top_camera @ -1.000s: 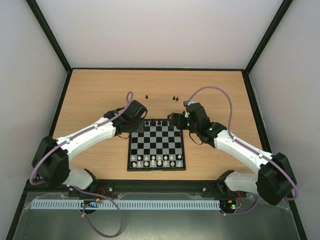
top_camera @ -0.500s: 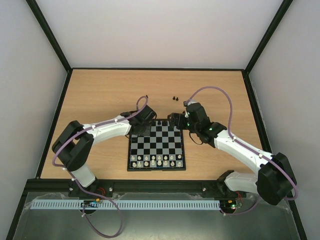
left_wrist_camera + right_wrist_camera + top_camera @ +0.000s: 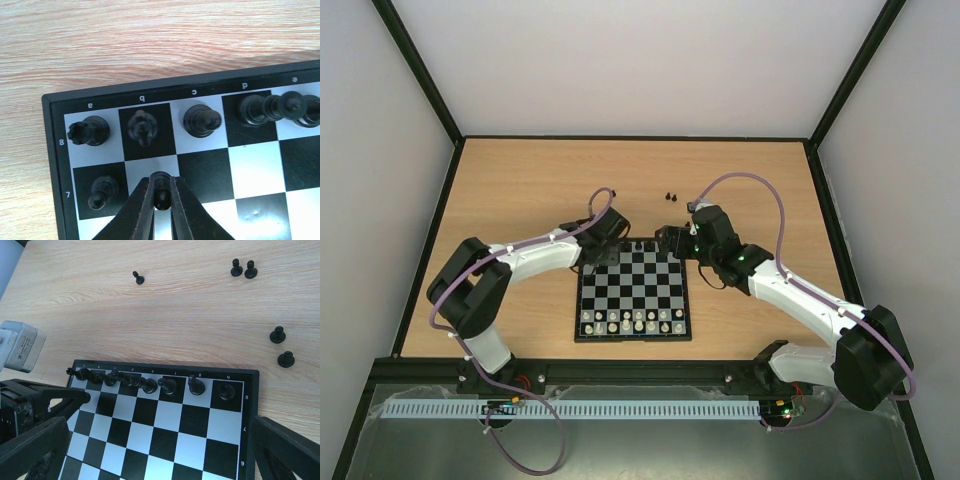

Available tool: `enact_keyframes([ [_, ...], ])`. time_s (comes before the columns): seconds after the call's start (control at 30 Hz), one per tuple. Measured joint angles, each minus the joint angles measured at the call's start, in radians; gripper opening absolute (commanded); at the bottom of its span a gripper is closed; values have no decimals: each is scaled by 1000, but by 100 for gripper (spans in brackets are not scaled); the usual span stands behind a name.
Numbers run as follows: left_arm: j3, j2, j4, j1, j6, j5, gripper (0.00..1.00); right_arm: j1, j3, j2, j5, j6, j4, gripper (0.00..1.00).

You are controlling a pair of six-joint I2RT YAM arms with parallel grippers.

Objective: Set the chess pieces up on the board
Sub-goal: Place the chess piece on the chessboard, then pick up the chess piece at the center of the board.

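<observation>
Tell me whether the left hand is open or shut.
Shut. The left hand pinches a black pawn between its fingers, over the board.

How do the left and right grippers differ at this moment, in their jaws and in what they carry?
The left gripper is shut on a black pawn; the right gripper stands wide open and carries nothing. The left gripper is over a pale square in row 7 of the board, near one far corner; the right gripper is above the other far corner. Both are at the board's far edge.
</observation>
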Motion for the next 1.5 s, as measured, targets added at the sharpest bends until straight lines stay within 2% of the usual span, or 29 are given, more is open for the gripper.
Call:
enact_keyframes([
  [0.3,-20,17,8,14,0,-6,14,0,0,0,0,0,0,99],
  [0.43,-23,22,14,14,5,-5,21,0,0,0,0,0,0,99],
  [0.77,-23,26,18,13,8,0,30,0,0,0,0,0,0,99],
  [0.97,5,-53,-53,-20,5,3,35,0,0,0,0,0,0,99],
  [1.13,119,-145,-118,-49,14,4,43,0,0,0,0,0,0,100],
  [1.23,246,-131,-146,-24,42,7,50,0,0,0,0,0,0,100],
  [1.33,367,-63,-153,37,80,21,55,0,0,0,5,0,0,100],
  [1.5,615,187,-181,156,140,70,59,0,0,0,14,0,0,100],
])
